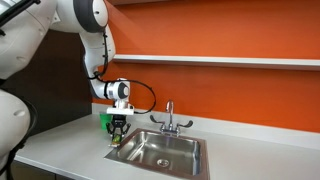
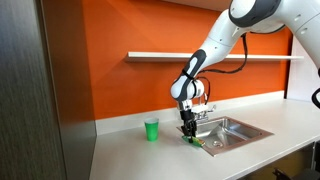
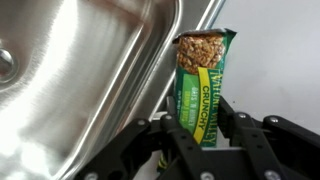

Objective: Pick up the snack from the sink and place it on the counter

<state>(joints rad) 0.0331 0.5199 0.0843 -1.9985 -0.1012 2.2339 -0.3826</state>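
Observation:
My gripper [image 3: 200, 125] is shut on the snack [image 3: 204, 75], a green crunchy granola bar packet that sticks out past the fingers. In the wrist view the snack hangs over the sink's rim, with the steel basin [image 3: 80, 70] to one side and the light grey counter [image 3: 280, 60] to the other. In both exterior views the gripper [image 1: 118, 132] [image 2: 189, 130] hovers at the left edge of the sink [image 1: 170, 152] [image 2: 232, 130], with the snack [image 2: 197, 142] held just above the counter [image 1: 60, 145] [image 2: 140, 155].
A bright green cup [image 2: 151, 129] stands on the counter beside the sink, partly hidden behind the gripper [image 1: 104, 122]. A chrome two-handled faucet [image 1: 169, 120] stands at the back of the basin. A white wall shelf [image 1: 220, 60] runs along the orange wall.

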